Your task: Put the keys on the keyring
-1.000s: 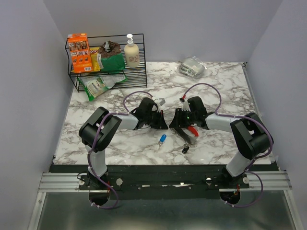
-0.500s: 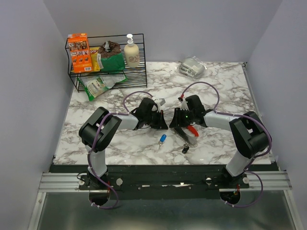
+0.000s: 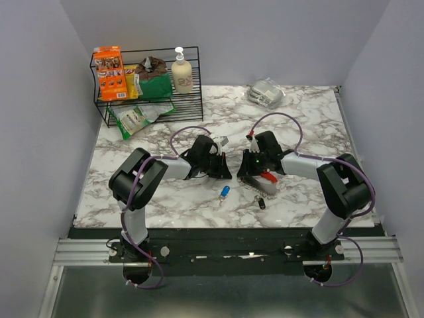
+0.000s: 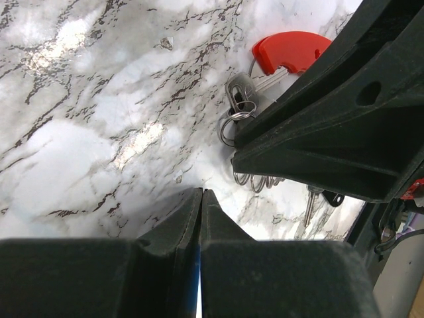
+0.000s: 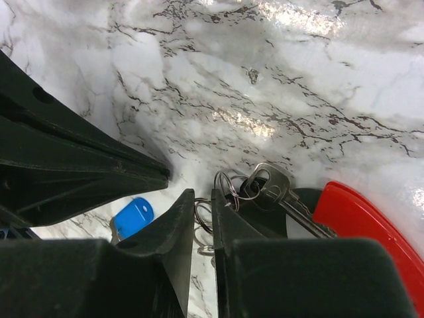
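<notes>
Silver rings of the keyring [image 5: 228, 187] sit pinched in the nearly closed right gripper [image 5: 203, 196]. Left of it, the left gripper [image 4: 201, 193] is closed tight with nothing visibly held. The blue key [image 5: 132, 216] lies loose on the counter [image 3: 179, 202].

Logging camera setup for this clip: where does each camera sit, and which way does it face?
Top external: above and behind the arms, looking down at the marble table; both arms show.
Left wrist: on the left arm, looking down past the left gripper at the red clip.
Right wrist: on the right arm, looking down past the right gripper at the keyring and blue key.
Shared: both wrist views show the red clip and the opposite gripper.
</notes>
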{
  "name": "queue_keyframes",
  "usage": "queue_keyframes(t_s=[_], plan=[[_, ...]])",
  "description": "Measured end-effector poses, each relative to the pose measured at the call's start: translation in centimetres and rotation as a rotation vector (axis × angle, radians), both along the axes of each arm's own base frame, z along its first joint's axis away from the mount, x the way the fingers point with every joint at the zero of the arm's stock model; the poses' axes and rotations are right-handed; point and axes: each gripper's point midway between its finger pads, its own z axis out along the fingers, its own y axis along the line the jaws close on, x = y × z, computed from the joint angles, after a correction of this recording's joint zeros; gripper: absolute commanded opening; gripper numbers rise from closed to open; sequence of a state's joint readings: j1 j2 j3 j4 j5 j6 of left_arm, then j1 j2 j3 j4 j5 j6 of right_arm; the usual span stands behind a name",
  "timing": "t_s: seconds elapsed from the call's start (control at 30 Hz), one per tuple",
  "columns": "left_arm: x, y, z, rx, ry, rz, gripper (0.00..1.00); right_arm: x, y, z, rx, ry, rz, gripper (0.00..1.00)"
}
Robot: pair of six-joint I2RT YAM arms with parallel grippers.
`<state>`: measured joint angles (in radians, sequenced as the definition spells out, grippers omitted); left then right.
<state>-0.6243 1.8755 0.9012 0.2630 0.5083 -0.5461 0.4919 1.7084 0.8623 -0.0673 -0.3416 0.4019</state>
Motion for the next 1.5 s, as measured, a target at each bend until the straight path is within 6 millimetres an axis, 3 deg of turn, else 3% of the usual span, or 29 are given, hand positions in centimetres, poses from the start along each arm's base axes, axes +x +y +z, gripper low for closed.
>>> queue_keyframes(t_s=[0.27, 0.5, 0.63, 0.87, 1.17, 1.27, 1.3, 1.5], plan=[[0.0, 0.0, 0.0, 0.002, 0.001, -0.001, 0.11, -0.5, -0.3, 0.2, -0.014, 0.010, 0.004, 0.32], [-0.2, 0.2, 0.0, 0.009, 0.004, -0.004, 0.11, -1.0, -0.7, 0.5, -0.036, 0.021, 0.015, 0.45], [-0.3, 0.2, 0.0, 0.012, 0.005, -0.006, 0.11, -1.1, -0.9, 0.8, -0.045, 0.015, 0.022, 0.46], [-1.0, -0.1, 0.9, 0.012, -0.009, -0.018, 0.14, -0.8, -1.1, 2.8, -0.037, -0.035, 0.011, 0.51], [-2.5, -0.8, 4.1, -0.017, -0.077, -0.039, 0.36, -0.4, -1.4, 6.0, -0.018, -0.123, -0.012, 0.54], [-3.2, -1.0, 5.2, -0.038, -0.102, -0.049, 0.59, -0.7, -1.6, 6.2, -0.014, -0.128, -0.012, 0.54], [-3.5, -1.0, 5.3, -0.042, -0.104, -0.050, 0.71, -0.9, -1.7, 6.3, -0.014, -0.129, -0.012, 0.54], [-5.3, 0.2, 5.3, -0.067, -0.126, -0.042, 0.82, -2.6, -2.6, 6.7, -0.012, -0.136, -0.014, 0.54]])
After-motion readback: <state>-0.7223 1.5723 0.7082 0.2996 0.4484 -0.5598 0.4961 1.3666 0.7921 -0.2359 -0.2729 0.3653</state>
